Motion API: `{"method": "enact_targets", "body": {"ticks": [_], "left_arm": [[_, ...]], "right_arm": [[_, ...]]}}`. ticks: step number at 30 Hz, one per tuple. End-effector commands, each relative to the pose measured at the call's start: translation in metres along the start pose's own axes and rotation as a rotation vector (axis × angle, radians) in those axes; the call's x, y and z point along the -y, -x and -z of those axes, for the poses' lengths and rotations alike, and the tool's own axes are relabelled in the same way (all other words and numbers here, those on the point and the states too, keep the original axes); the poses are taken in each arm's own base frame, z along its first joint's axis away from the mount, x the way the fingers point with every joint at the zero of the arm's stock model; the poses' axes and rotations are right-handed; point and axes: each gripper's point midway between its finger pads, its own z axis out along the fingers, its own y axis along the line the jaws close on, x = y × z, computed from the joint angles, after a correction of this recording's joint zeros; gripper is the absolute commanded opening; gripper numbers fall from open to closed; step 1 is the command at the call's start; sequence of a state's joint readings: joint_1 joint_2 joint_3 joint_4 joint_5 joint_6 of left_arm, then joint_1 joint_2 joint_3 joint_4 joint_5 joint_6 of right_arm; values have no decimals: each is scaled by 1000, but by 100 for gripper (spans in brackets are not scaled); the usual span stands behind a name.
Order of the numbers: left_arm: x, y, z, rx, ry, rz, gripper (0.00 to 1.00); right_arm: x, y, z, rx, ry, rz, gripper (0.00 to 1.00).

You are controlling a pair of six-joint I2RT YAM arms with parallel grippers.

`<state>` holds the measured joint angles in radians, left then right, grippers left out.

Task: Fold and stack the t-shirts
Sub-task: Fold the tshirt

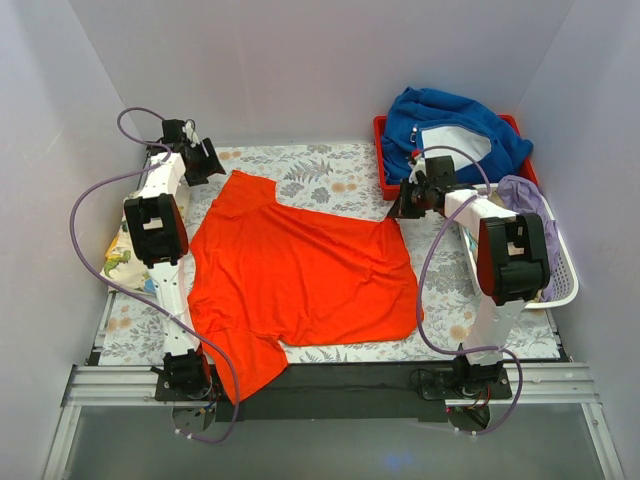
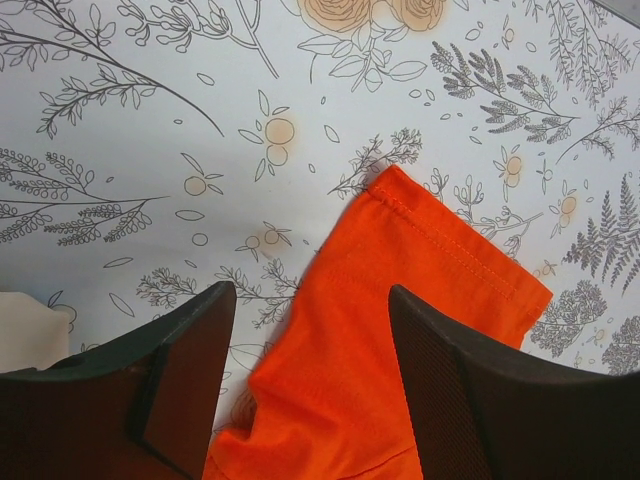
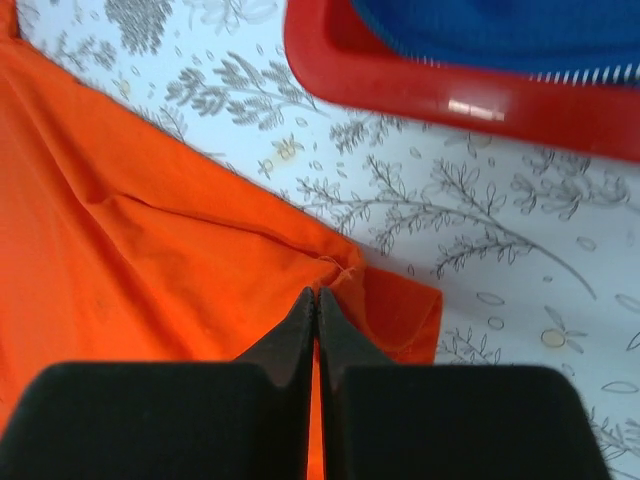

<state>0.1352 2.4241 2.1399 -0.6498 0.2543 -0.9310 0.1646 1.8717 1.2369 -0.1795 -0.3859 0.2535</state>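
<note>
The orange-red t-shirt (image 1: 300, 275) lies spread flat on the floral tablecloth (image 1: 330, 170), hem to the right and sleeves at the far left and the near left. My right gripper (image 1: 398, 210) (image 3: 317, 292) is shut on the far hem corner of the shirt (image 3: 150, 260), with cloth puckered at its tips. My left gripper (image 1: 205, 158) (image 2: 310, 290) hangs open just over the far sleeve (image 2: 400, 300); the cloth lies between its fingers, untouched. A cream t-shirt with green prints (image 1: 120, 262) peeks out at the table's left edge, mostly hidden under the left arm.
A red bin (image 1: 381, 160) (image 3: 450, 95) at the back right holds a thick blue garment (image 1: 455, 125) (image 3: 500, 25), close beside my right gripper. A white basket (image 1: 562, 285) with lilac cloth (image 1: 525, 195) stands along the right edge.
</note>
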Motion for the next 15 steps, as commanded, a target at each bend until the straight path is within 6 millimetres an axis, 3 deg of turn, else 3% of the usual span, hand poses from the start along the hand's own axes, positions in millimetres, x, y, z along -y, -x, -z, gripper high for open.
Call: {"method": "enact_targets", "body": {"ticks": [1, 3, 6, 10, 15], "left_arm": [[4, 0, 1, 0, -26, -7, 61], [3, -2, 0, -1, -23, -6, 61], [3, -3, -1, -1, -21, -6, 61], [-1, -4, -1, -1, -7, -8, 61], [-2, -4, -2, -1, -4, -10, 61]], "right_arm": [[-10, 42, 6, 105, 15, 83, 1], [1, 51, 8, 144, -56, 93, 1], [17, 56, 5, 170, -122, 106, 32], [31, 55, 6, 199, -178, 112, 55], [26, 42, 10, 170, -135, 32, 59]]}}
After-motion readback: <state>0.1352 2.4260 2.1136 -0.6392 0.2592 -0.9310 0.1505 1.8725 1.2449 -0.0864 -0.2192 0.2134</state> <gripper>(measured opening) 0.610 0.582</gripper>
